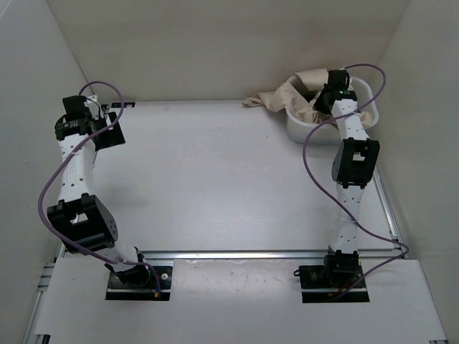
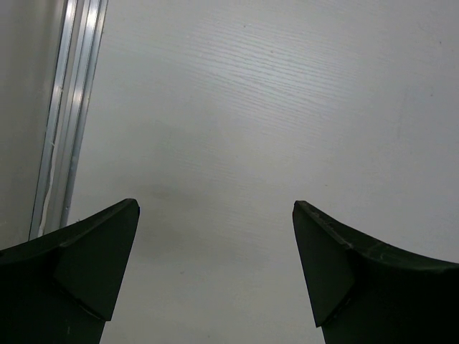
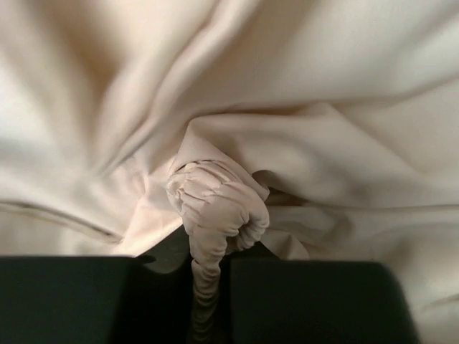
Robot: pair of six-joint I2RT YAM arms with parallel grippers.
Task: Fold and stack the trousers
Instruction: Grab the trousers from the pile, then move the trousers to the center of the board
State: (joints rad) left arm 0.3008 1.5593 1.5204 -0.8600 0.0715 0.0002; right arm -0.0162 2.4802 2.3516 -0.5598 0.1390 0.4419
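Right gripper [image 3: 208,266]: jaws pinched together on a bunched, gathered ridge of the beige trousers [image 3: 323,107]. It looks like the elastic waistband, but that can't be confirmed. The cloth is squeezed thin between the pads and bulges into a knot just past the tips. Around the pinch the fabric lies in loose, deep folds and fills the whole wrist view. From the top camera the right gripper [image 1: 328,91] is reaching down into a white bin [image 1: 297,132] at the far right corner. The trousers [image 1: 276,97] are crumpled inside the bin, with part draped over its left rim and touching the table [image 1: 215,179]. Left gripper [image 2: 215,236]: jaws wide apart, nothing between them, only bare white tabletop [image 2: 251,107] below and an aluminium rail [image 2: 72,107] at the left edge. From above, the left gripper [image 1: 107,130] is parked at the far left, well apart from the garment. Progress: very early. A grasp is made, but the trousers are not out of the bin, not spread out, and no fold is visible. No stack is started anywhere on the table. Left to do, as judged: lift the garment out, lay it flat, bring the left arm in, fold it, then place it as a stack. Risk: a one-point pinch may drag the legs out tangled.
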